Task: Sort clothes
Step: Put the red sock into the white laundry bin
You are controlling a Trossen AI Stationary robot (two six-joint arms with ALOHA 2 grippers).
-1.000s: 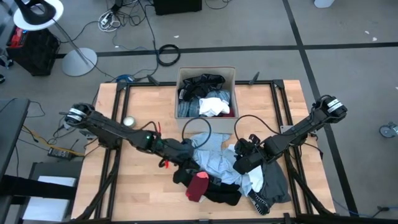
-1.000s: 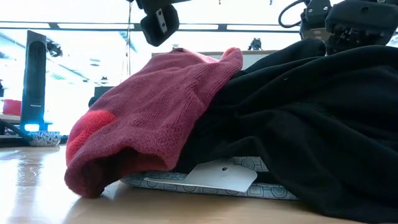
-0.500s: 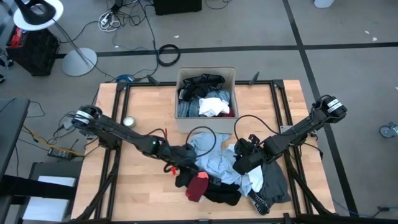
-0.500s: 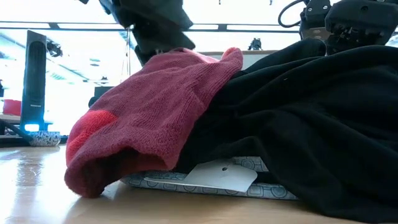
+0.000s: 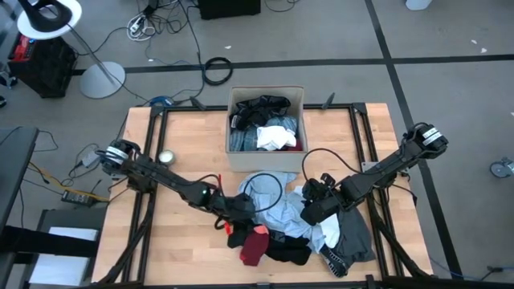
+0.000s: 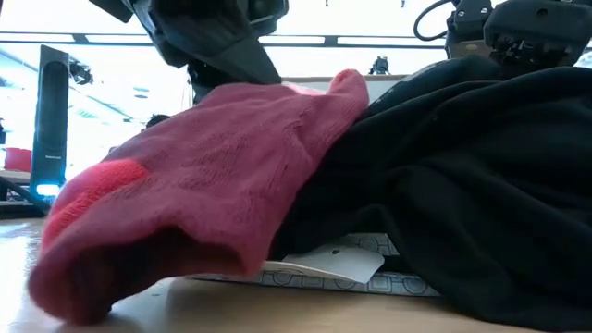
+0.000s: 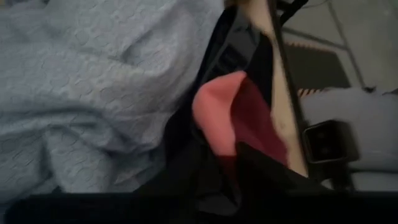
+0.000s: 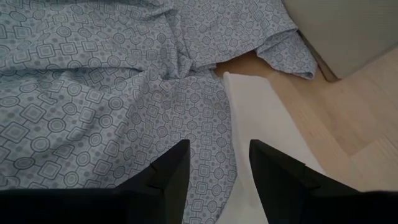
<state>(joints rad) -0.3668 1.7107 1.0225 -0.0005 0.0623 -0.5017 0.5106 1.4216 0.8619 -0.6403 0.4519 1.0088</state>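
The clothes lie heaped at the table's near middle. A light blue patterned cloth (image 5: 273,205) is on top. Black garments (image 5: 285,250) and a small red piece (image 5: 255,246) lie at the near edge. My left gripper (image 5: 239,215) is low at the heap's left side, just above the red piece (image 6: 185,194); its wrist view is filled by blue cloth (image 7: 81,81), black cloth and the red piece (image 7: 239,118). My right gripper (image 8: 214,180) stands open over the patterned cloth (image 8: 93,81) at the heap's right, with nothing between its fingers.
A beige cardboard box (image 5: 233,100) with several garments in it stands at the table's far middle. White (image 5: 325,234) and grey (image 5: 355,233) pieces lie at the heap's right. A small pale round object (image 5: 166,157) sits on the bare wood at the left.
My left gripper has moved slightly toward the table's near edge and come down onto the heap's left side. In the low view the red piece has shifted: its lower end has slid nearer and to the left. The black garments beside it have stayed put.
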